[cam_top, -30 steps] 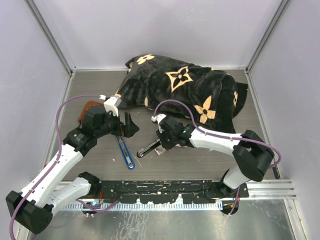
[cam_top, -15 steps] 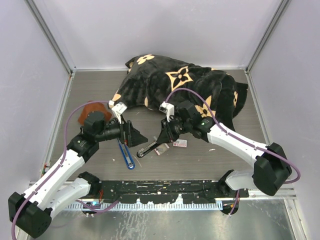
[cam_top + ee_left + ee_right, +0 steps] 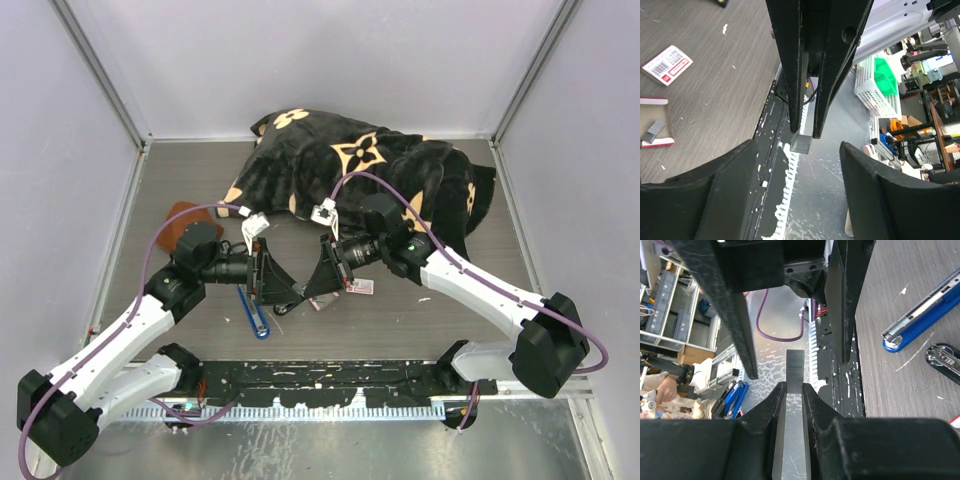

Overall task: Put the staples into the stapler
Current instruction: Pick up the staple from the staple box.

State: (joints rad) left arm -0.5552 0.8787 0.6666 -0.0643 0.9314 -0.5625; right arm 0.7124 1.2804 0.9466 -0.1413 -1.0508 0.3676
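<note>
Since the earlier frame both arms have swung inward. The left pincer (image 3: 279, 285) has moved right, off the blue stapler (image 3: 254, 313), and the right pincer (image 3: 318, 279) has lifted and turned, so the two now meet nose to nose at the centre of the frame.

At the left, the white left arm bends up from the lower left corner and runs level toward the centre. Its purple cable loops over it, and a reddish-brown scrap (image 3: 181, 213) lies behind it. Its black fingers stand wide apart, holding nothing and flanking the other pincer's tips.

The blue stapler lies open just below on the grey wood-grain counter (image 3: 420, 325), showing its metal channel. The black stapler (image 3: 944, 356) sits close to its right.

At the centre, the right pincer is nipped narrow on a grey ridged staple strip (image 3: 795, 367), which pokes out between the left fingers.

Just right of centre lie the cardboard tray (image 3: 652, 112), with grey staples in it, and the white red-labelled sleeve (image 3: 667, 65).

The right arm slants down to the lower right. A black plush blanket (image 3: 370, 180) with tan flowers is heaped behind it.
</note>
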